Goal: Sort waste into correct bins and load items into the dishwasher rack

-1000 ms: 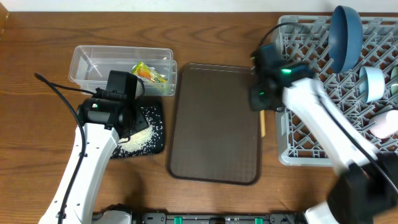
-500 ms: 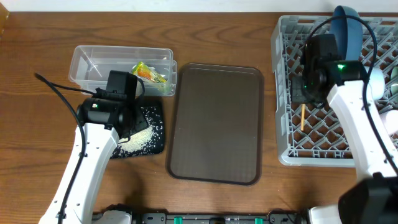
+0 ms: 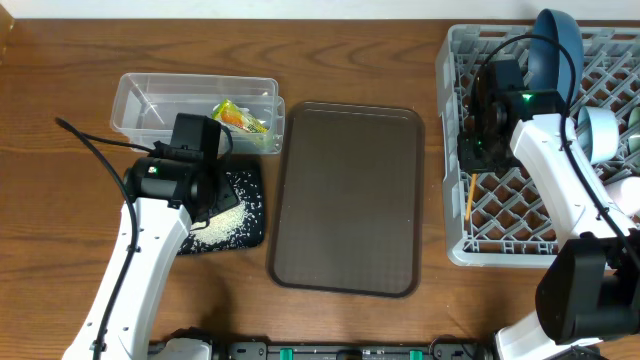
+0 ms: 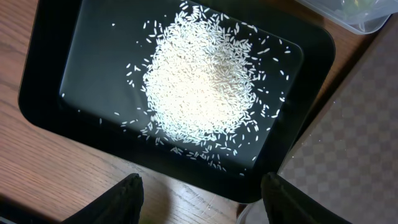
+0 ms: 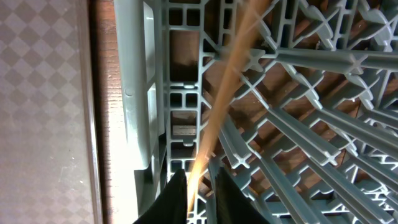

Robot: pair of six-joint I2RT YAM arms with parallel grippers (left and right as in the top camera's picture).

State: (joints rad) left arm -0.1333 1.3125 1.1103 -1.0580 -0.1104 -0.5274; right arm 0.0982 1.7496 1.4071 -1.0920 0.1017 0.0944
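We see a large brown rectangular plastic serving tray with rounded corners lying flat near the middle of the dark wooden surface. Up close, its floor shows a fine checkered texture. A pale strip borders the surface's far edge.

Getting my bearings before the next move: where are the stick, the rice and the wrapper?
stick (image 3: 469, 197): overhead view, middle of its visible shaft.
rice (image 4: 202, 81): left wrist view, centre of the pile.
wrapper (image 3: 240, 117): overhead view, middle of the crumple.
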